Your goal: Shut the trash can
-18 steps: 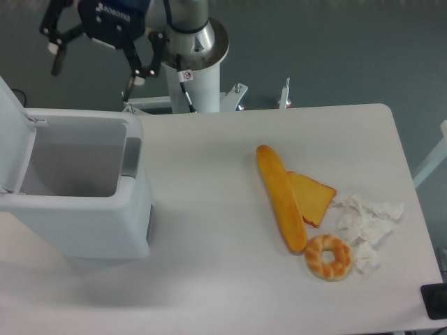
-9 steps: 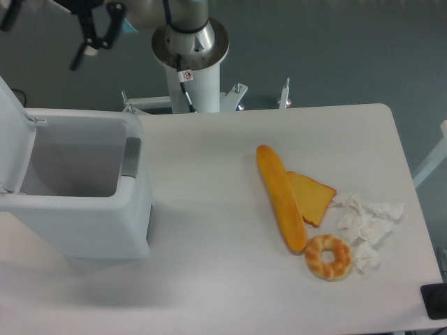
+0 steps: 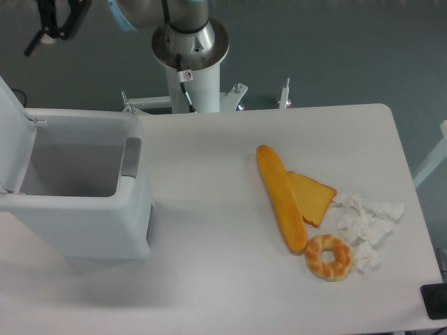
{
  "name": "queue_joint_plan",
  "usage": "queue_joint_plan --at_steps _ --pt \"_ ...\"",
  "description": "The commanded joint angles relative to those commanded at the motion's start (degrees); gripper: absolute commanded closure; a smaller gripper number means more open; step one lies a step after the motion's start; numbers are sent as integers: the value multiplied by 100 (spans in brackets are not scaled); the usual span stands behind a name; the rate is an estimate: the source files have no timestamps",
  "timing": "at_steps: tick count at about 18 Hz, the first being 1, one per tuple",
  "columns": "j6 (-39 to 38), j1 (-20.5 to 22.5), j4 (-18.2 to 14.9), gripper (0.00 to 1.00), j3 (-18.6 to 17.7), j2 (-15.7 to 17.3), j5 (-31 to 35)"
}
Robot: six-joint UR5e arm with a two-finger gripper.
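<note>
1. White table (image 3: 223,230) carries everything, left to right.
2. White plastic trash can (image 3: 84,209) sits at the table's left edge, lid (image 3: 14,132) standing upright, so closing is not yet done.
3. Black claw (image 3: 52,24) hangs high above and behind the can, well apart from the lid, mostly cropped; its opening cannot be told, and it seems to grip nothing.

The boxy white trash can (image 3: 84,209) stands open at the table's left, lid upright.

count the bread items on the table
3, clustered right of centre: a long golden baguette-shaped loaf, a flat orange toast slice against its right side, and a round ring-shaped bagel below them. None seem hidden.
</note>
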Motion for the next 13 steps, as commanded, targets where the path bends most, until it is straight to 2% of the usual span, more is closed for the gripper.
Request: queue_joint_plan --at_steps 9,13 --pt "-9 -220 35 0 0 -61 -360" --pt "-35 -475 35 0 0 -254 -396"
